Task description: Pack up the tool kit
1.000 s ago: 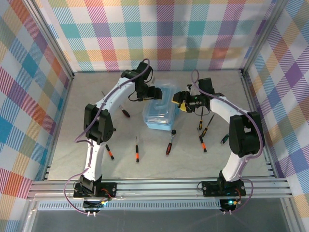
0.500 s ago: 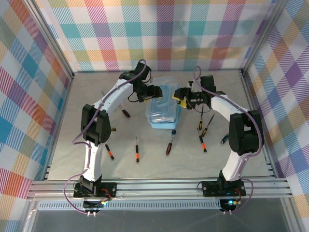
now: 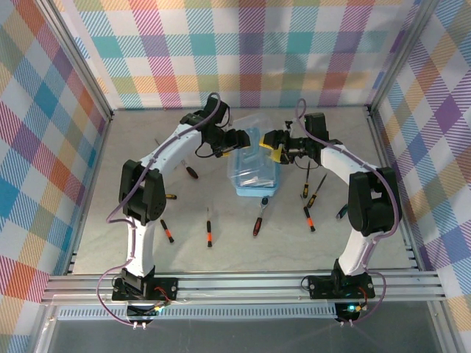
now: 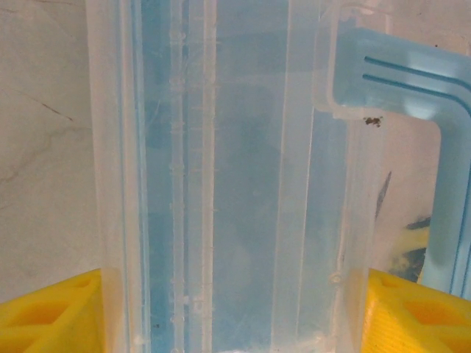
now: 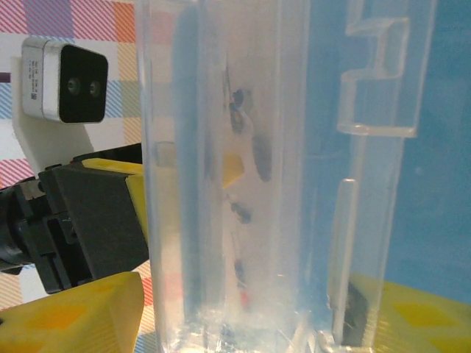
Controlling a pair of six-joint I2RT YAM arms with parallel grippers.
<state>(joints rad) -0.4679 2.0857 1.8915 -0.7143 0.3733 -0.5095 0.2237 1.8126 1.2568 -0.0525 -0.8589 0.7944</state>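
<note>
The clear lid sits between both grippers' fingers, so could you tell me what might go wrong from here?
Both the left gripper and right gripper have the clear lid between their fingers; unequal pulls could twist its hinge or drag the light-blue box. The ratchet lies close by and could get shoved.

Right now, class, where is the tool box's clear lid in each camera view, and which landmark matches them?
Top external: clear lid stands raised at centre, between left gripper and right gripper.
Left wrist: down the middle, between yellow fingers.
Right wrist: upright through the centre.
Shared landmark: light-blue box, below the lid in top external, upper right in left wrist, right edge in right wrist.
</note>
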